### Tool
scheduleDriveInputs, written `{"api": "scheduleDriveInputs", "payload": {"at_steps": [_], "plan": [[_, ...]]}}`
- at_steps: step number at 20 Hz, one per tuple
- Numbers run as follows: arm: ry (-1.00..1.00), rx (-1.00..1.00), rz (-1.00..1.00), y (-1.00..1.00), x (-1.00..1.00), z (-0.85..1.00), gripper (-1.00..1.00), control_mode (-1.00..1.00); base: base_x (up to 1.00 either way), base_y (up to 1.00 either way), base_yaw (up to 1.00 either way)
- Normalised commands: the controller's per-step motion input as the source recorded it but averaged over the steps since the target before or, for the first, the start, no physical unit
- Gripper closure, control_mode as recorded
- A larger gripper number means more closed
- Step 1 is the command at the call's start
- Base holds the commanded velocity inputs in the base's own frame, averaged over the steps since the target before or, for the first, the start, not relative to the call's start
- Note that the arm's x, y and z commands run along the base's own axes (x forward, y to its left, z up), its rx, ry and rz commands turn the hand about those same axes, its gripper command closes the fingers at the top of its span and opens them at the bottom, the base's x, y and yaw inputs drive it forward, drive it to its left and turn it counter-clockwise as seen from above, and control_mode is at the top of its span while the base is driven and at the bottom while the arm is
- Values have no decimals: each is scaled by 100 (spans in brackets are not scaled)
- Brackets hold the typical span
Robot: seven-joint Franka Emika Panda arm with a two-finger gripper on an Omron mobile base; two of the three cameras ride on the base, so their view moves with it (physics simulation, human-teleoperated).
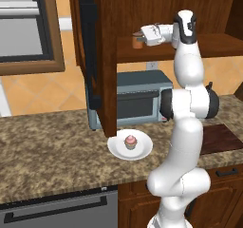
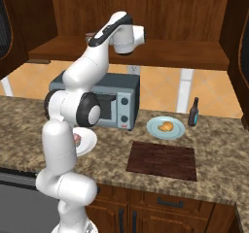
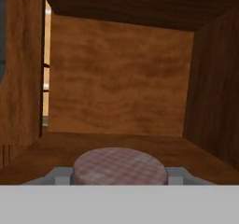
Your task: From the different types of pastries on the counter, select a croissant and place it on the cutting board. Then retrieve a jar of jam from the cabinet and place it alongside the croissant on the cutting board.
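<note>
The jar of jam [image 1: 137, 41] stands on the plank shelf of the open cabinet [image 1: 218, 44]. My gripper [image 1: 141, 37] reaches into the cabinet at shelf height. In the hand view the jar's brownish lid [image 3: 120, 166] sits between the two grey fingers [image 3: 59, 174], which press against its sides; the gripper [image 3: 119, 175] is shut on it. The croissant [image 2: 166, 126] lies on a pale teal plate [image 2: 154, 128] on the counter [image 2: 214, 178]. The dark reddish cutting board [image 2: 163, 160] lies bare in front of that plate.
A grey toaster oven [image 1: 137, 99] stands under the shelf. The cabinet door [image 1: 95, 56] hangs open at the left. A pink-frosted cupcake [image 1: 130, 142] sits on a white plate [image 1: 142, 151]. A slim dark bottle [image 2: 193, 112] stands right of the croissant.
</note>
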Motion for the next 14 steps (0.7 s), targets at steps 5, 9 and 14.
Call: {"api": "scheduleDriveInputs", "payload": {"at_steps": [5, 9, 14], "plan": [[0, 0, 0, 0, -2, 2, 100, -100, 0, 0, 0], [-7, 1, -2, 1, -42, 5, 100, -100, 0, 0, 0], [-16, 9, -2, 0, -87, 19, 100, -100, 0, 0, 0]]}}
